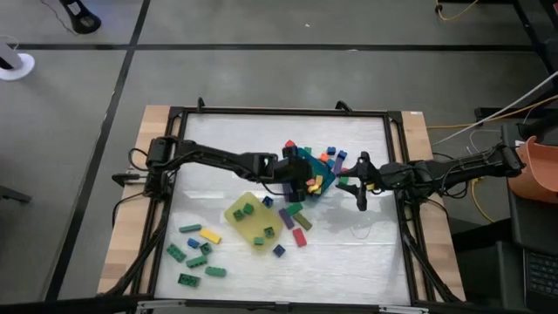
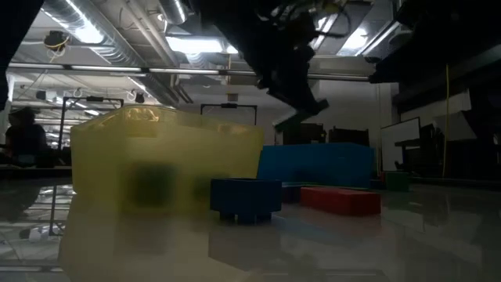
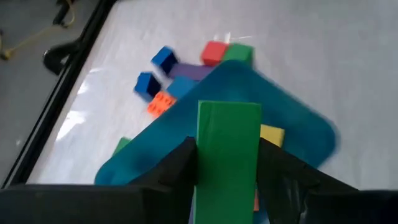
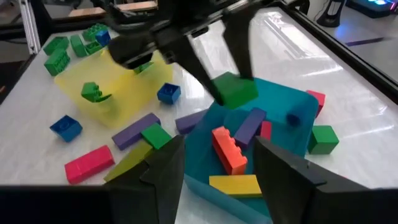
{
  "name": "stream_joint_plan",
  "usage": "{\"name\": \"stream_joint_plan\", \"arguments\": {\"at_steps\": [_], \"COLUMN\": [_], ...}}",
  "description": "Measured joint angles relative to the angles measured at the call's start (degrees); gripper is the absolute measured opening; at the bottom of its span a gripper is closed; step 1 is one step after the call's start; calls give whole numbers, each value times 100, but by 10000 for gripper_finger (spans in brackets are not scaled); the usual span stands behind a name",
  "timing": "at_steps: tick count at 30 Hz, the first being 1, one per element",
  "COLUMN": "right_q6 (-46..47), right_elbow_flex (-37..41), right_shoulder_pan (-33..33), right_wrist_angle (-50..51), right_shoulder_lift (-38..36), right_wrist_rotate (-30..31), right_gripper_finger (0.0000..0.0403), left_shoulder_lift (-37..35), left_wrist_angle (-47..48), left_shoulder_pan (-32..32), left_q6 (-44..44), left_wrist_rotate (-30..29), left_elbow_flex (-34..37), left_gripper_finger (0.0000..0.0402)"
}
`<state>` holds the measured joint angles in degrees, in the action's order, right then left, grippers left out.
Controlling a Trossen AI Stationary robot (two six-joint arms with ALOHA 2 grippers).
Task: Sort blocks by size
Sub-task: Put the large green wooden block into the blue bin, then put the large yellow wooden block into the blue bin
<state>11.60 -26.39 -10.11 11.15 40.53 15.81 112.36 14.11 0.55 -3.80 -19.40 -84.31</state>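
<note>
Table [image 1: 349, 253] spread with blocks, teal tray [image 4: 283, 102] mid-table holding several. Left pincer [image 4: 227, 78] hangs above the tray, fingers clamped on a green block [image 3: 227, 149]. Right pincer [image 4: 217, 165] waits beside it, jaws apart, empty.

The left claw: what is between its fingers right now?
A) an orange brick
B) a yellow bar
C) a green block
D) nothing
C: the left claw has a green block between its fingers, above the teal-blue tray.
</note>
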Motion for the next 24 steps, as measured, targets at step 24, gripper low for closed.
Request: {"name": "stream_joint_plan", "arguments": {"at_steps": [24], "right_q6": [-142], "right_elbow_flex": [0], "right_shoulder_pan": [1], "right_wrist_angle": [240], "right_shoulder_lift": [0], "right_wrist_rotate": [0], "right_gripper_finger": [188], "left_shoulder_lift": [-1278], "left_wrist_angle": [6115], "left_shoulder_pan": [1076], "left_q6": [3921], "left_wrist_rotate": [1566], "left_elbow_flex": [-761], "left_gripper_finger": [210]}}
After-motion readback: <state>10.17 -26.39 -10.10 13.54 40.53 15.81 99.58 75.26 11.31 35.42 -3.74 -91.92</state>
